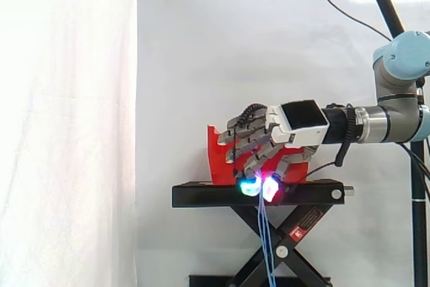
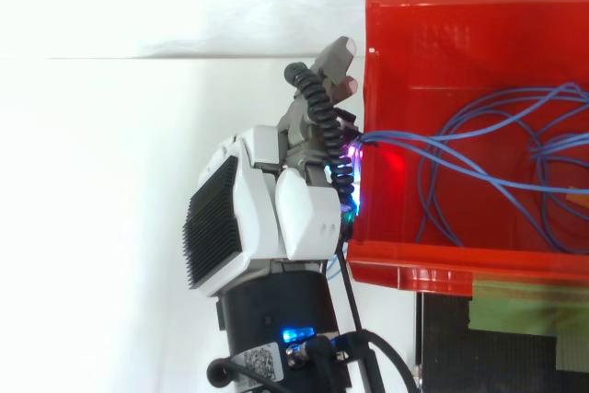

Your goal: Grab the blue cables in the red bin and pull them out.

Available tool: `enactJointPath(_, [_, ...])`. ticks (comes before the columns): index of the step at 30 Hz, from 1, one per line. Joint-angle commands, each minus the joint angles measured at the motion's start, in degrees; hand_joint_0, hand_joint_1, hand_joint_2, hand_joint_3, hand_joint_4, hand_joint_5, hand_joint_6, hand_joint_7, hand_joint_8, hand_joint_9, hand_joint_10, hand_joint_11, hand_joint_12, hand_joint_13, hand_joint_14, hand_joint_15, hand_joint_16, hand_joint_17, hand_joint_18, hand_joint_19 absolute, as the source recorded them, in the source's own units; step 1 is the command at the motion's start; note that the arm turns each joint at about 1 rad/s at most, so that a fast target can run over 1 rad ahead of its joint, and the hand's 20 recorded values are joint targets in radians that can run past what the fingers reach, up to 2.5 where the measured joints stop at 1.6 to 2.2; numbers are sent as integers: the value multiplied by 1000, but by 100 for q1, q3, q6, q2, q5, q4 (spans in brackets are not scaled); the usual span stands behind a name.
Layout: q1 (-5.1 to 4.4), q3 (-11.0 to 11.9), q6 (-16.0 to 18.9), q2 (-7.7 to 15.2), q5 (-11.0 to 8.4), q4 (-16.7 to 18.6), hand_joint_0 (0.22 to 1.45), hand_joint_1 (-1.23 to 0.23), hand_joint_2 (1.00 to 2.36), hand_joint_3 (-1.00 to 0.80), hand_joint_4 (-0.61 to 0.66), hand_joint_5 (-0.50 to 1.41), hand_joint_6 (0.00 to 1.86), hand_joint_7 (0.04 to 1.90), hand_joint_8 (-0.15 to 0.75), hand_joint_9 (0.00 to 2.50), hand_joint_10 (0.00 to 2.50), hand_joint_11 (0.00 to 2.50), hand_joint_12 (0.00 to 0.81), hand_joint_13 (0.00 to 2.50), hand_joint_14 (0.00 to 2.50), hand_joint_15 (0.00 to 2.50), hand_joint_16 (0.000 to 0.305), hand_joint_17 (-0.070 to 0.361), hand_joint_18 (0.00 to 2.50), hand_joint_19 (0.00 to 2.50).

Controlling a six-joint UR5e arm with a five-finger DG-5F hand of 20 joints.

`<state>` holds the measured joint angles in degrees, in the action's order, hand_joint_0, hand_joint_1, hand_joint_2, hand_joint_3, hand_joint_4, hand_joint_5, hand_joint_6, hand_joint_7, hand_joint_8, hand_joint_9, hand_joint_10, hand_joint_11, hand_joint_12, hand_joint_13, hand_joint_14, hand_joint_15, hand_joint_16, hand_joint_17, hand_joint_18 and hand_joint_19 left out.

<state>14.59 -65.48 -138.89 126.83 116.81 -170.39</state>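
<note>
My robot hand (image 1: 275,132) is clenched on the blue cables (image 1: 264,243) outside the red bin (image 2: 442,34), so the strands run over its wall for pulling out.

The arm (image 1: 396,122) reaches in level, wrist straight. The robot hand (image 1: 289,129) sits just outside the red bin (image 2: 460,34), fingers curled downward, glowing fingertips (image 1: 249,187) pinching the blue cables (image 1: 267,247).

red bin (image 2: 479,34): glossy, smooth plastic
blue cables (image 1: 265,247): smooth plastic sheath
hand (image 2: 276,209): matt white plastic shells
stand (image 1: 201,195): matt black metal
curtain (image 1: 67,132): white cloth
</note>
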Motion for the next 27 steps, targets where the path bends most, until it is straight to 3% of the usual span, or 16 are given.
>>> enactJointPath(1, [0,0,-11,0,0,-117,861,-921,1000,-1000,-42,1053,326,910,219,814,12,339,296,556,9,218,37,83,428,262])
enactJointPath(2, [0,0,-11,0,0,-117,863,-905,1000,-1000,-35,1037,403,897,217,820,15,352,296,564,9,216,37,82,432,263])
enactJointPath(9, [0,0,-28,-9,0,-170,873,-859,1000,-1000,-30,1001,499,905,224,836,14,396,296,572,9,218,35,80,454,270])
enactJointPath(11, [0,0,-28,0,0,-170,876,-842,1000,-1000,-24,949,670,807,223,850,14,404,295,575,9,222,35,80,459,269])
enactJointPath(19, [0,0,-28,0,0,-188,886,-791,1000,-1000,-20,890,844,746,224,862,15,433,296,584,9,227,35,79,467,268])
enactJointPath(27, [0,0,-11,-9,0,-258,890,-781,1000,-1000,-22,874,898,721,225,866,18,439,299,594,9,225,35,79,475,278])
